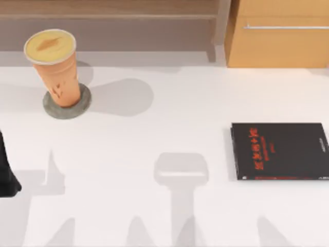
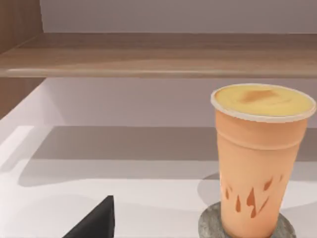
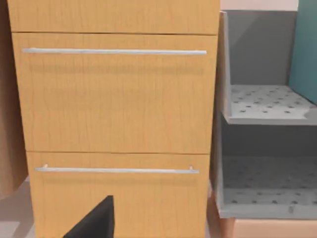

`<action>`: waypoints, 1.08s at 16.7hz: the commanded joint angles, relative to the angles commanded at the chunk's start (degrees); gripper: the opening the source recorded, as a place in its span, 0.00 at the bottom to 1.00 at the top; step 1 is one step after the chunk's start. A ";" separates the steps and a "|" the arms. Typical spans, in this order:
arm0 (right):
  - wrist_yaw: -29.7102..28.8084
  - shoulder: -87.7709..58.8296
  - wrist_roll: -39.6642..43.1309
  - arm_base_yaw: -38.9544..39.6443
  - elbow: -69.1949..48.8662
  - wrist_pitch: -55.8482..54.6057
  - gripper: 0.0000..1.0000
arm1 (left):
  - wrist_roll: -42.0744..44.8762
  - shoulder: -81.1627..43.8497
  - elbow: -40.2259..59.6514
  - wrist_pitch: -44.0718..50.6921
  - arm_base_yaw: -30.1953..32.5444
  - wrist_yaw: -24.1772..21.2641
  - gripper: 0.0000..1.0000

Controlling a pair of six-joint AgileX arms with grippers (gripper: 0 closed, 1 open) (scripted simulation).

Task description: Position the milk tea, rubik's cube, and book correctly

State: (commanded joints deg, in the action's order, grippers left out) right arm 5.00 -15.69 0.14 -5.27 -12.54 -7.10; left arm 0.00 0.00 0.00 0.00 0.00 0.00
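The milk tea point(image 1: 54, 67) is a tall orange-tan cup with a creamy top. It stands upright on a flat grey round disc point(image 1: 82, 105) at the table's back left. From the left wrist the milk tea point(image 2: 260, 158) rises close ahead on the disc point(image 2: 210, 223), with a dark part of my left gripper point(image 2: 94, 225) short of it and apart. My left arm point(image 1: 6, 177) sits at the table's left edge. A strip of something teal stands on a grey rack's upper shelf point(image 3: 262, 101), beyond my right gripper point(image 3: 94, 223). The rubik's cube is out of view.
A thin black book with red lettering point(image 1: 280, 151) lies flat at the table's right. A wooden shelf point(image 1: 113, 15) runs along the back. A wooden drawer cabinet point(image 1: 280, 36) stands at the back right, and its drawer fronts point(image 3: 114, 94) face the right wrist.
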 joint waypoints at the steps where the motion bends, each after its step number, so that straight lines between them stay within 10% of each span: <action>1: 1.03 -4.33 0.01 -1.09 -3.49 -1.41 1.00 | 0.00 0.00 0.00 0.00 0.00 0.00 1.00; 18: 16.58 -90.18 0.38 -17.87 -60.16 -23.41 1.00 | 0.00 0.00 0.00 0.00 0.00 0.00 1.00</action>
State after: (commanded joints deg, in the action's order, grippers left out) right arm 21.58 -105.87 0.51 -23.15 -72.70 -30.52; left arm 0.00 0.00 0.00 0.00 0.00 0.00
